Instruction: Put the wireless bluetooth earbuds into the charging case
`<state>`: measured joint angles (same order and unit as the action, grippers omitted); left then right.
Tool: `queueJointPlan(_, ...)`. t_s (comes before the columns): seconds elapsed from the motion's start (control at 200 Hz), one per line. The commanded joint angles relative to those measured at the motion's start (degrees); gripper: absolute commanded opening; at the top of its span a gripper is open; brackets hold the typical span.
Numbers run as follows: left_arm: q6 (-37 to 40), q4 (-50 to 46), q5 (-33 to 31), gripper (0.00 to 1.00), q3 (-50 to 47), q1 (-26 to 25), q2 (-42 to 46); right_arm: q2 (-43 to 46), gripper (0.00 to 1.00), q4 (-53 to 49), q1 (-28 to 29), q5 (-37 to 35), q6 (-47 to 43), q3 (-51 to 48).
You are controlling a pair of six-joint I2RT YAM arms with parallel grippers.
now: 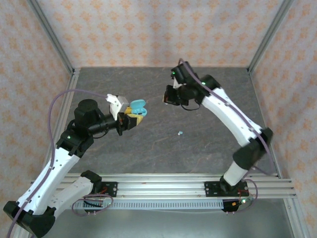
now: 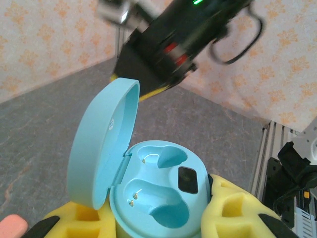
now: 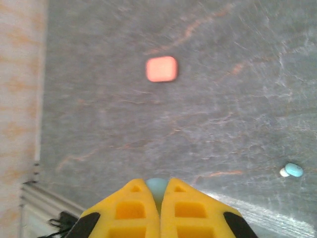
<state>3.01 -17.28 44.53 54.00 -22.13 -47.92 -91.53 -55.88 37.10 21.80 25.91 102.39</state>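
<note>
Teal earbud (image 3: 157,186) pinched between closed jaws of right gripper (image 3: 159,192), near open teal case (image 2: 163,196). Left gripper (image 2: 157,223) clamps case base; both wells empty. Second earbud (image 1: 180,133) loose on table (image 1: 148,153), apart from case. Judged light, hard, slippery: grip bulb, leave stem free.

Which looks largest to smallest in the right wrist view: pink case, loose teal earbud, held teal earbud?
1. pink case
2-3. loose teal earbud and held teal earbud: similar; the held one is nearer the camera and mostly hidden by the right gripper, so unranked.
</note>
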Motion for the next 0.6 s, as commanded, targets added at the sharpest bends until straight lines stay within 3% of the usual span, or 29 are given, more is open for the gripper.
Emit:
queueJointPlan(0.0,0.66,5.26,1.29,0.04,2.74,0.07,-0.22,7.94,0.01,5.50,1.22,2.30,1.44,-4.18)
queueJointPlan(0.27,3.15,4.04,3.39,0.03,5.67,-0.02,-1.82,19.47,0.01,19.64,13.48,0.11,2.00,-8.95)
queueJointPlan(0.415,2.75,4.51,4.32,0.03,6.21,-0.11,-2.20,17.96,0.01,24.19,18.33,0.19,0.93,-7.65)
queueJointPlan(0.595,2.31,4.62,4.25,0.04,6.30,-0.49,-2.00,13.89,0.01,24.33,20.16,1.73,-0.59,-5.06)
